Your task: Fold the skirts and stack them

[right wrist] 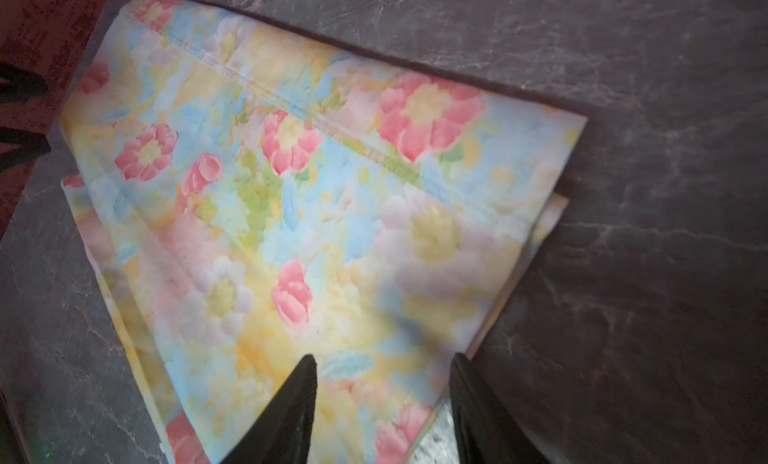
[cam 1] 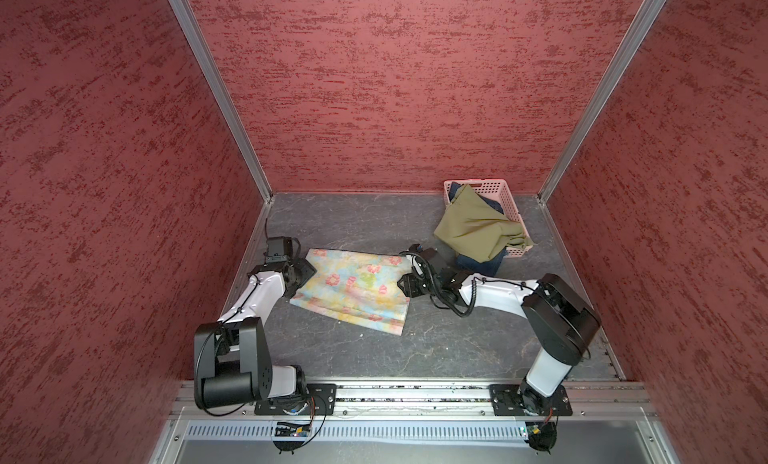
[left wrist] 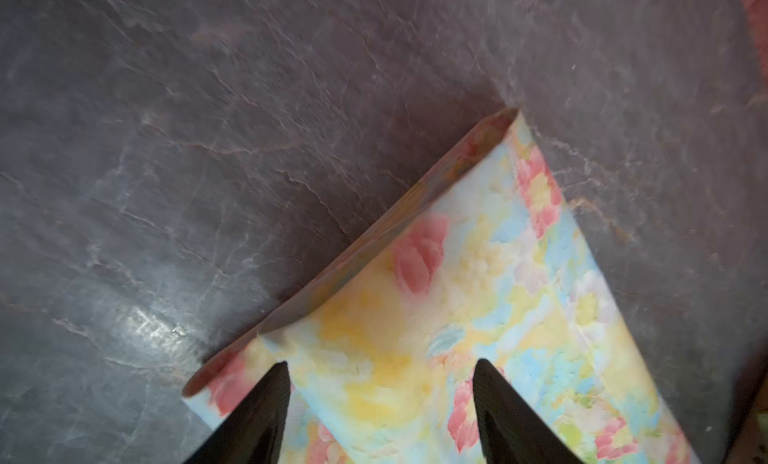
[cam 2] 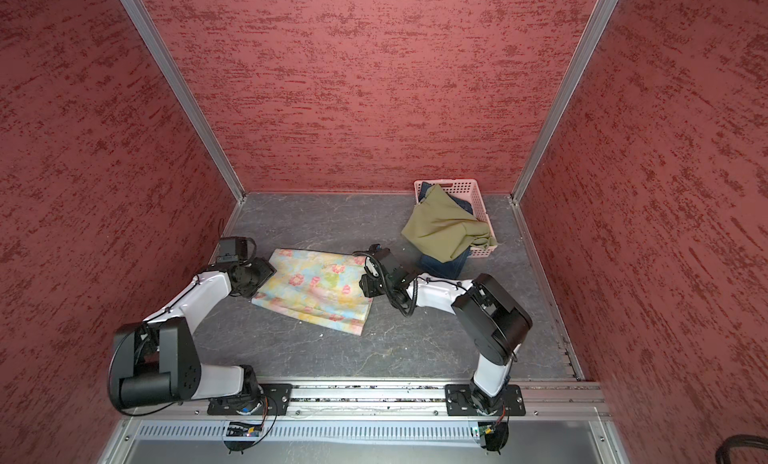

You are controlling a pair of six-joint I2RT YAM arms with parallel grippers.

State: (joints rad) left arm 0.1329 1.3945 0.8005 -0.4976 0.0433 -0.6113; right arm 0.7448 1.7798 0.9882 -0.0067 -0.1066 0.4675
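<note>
Left gripper (left wrist: 381, 362): jaws wide apart, nothing between them, poised over the 9 o'clock edge of the floral skirt (cam 1: 353, 287). Whether the tips touch the cloth cannot be told.

Right gripper (right wrist: 384, 355): jaws parted, holding nothing, poised over the same skirt's 3 o'clock edge.

The floral skirt lies folded flat near the middle of the table (cam 1: 374, 349), its layered edges showing along the 6 o'clock side.

At 1 o'clock stands the pink basket (cam 1: 494, 189). The olive skirt (cam 1: 473, 229) is draped over its near rim. The denim skirt (cam 1: 482, 264) shows inside the basket and hangs out beneath the olive one.
</note>
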